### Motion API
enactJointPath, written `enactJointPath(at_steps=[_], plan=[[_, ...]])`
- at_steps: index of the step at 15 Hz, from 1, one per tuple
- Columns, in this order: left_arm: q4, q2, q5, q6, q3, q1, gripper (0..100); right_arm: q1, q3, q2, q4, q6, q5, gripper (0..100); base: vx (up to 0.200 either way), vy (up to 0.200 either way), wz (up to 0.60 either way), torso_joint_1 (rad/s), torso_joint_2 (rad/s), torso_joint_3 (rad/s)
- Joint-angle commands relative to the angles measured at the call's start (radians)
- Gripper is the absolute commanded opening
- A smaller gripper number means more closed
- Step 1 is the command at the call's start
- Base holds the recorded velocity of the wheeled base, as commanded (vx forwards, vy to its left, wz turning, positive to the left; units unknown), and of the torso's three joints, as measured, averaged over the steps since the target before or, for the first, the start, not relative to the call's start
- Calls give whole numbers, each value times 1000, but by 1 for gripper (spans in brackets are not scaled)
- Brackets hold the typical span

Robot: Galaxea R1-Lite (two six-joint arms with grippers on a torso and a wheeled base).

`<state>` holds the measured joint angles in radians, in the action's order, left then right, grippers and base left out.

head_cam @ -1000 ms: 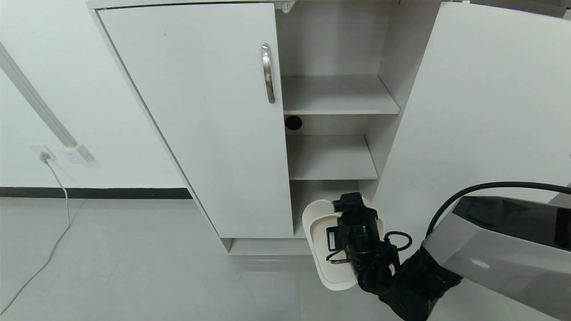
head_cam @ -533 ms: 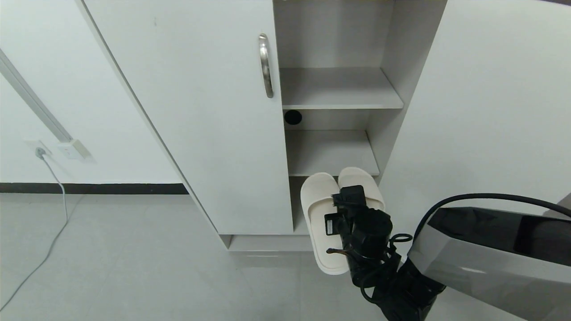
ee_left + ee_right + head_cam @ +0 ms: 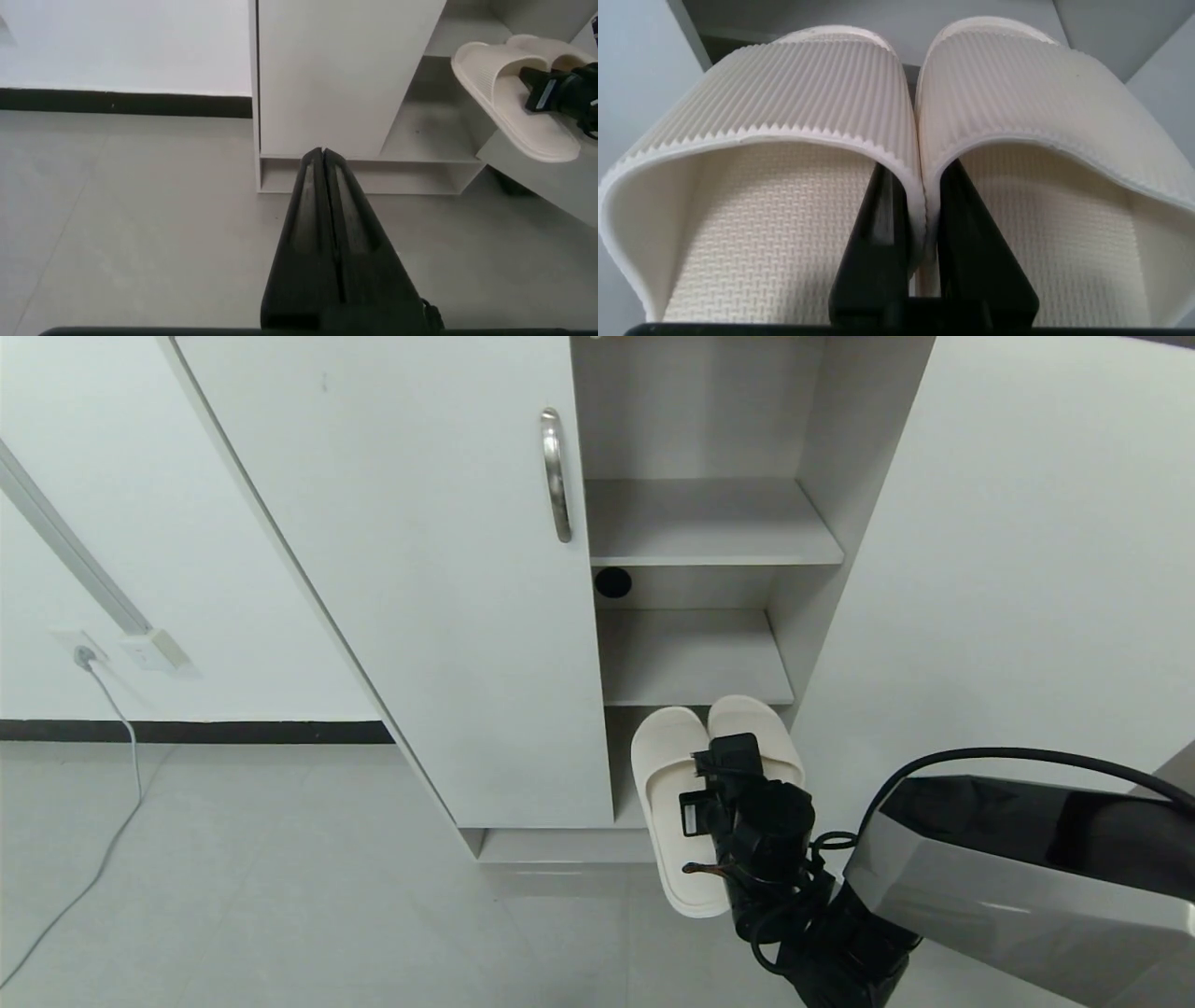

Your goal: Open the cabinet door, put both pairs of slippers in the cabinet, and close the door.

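A pair of cream slippers [image 3: 674, 775] hangs in the air just before the cabinet's lowest compartment, toes toward it. My right gripper [image 3: 724, 761] is shut on the slippers, pinching their two inner edges [image 3: 915, 196] together between its fingers. The right cabinet door [image 3: 1008, 569] stands wide open; the left door [image 3: 411, 579] with its metal handle [image 3: 556, 476] is closed. The shelves [image 3: 709, 523] inside are bare. My left gripper [image 3: 322, 187] is shut, empty, low over the floor in front of the cabinet base; its view also catches the slippers [image 3: 519, 84].
A grey tiled floor [image 3: 280, 896] spreads out to the left. A wall socket with a cable [image 3: 89, 663] sits on the left wall. A round hole [image 3: 613, 582] marks the cabinet's back panel.
The head camera tilted slightly. The right gripper carried the slippers up and forward toward the cabinet's lower opening, then kept moving over the last half second.
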<state>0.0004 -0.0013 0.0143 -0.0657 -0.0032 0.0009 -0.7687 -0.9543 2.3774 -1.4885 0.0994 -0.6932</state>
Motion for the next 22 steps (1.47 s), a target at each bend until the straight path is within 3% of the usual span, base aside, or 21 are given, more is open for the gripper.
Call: enactJointPath(at_steps=[1, 10, 13, 19, 22], plan=[[0, 1, 0, 0, 0, 1, 0, 0, -3, -3, -3, 0, 0, 0, 200, 0, 0, -7, -12, 7], [0, 1, 0, 0, 0, 1, 0, 17, -17, -3, -3, 0, 3, 0, 200, 0, 0, 3, 1, 2], [0, 1, 0, 0, 0, 1, 0, 37, -35, 5, 16, -3, 21, 0, 0, 0, 0, 0, 0, 0], [0, 1, 0, 0, 2, 1, 0, 68, -250, 34, 289, -125, 57, 0, 0, 0, 0, 0, 0, 0], [1, 1, 0, 0, 2, 1, 0, 78, -353, 65, 349, -127, 57, 0, 0, 0, 0, 0, 0, 0]])
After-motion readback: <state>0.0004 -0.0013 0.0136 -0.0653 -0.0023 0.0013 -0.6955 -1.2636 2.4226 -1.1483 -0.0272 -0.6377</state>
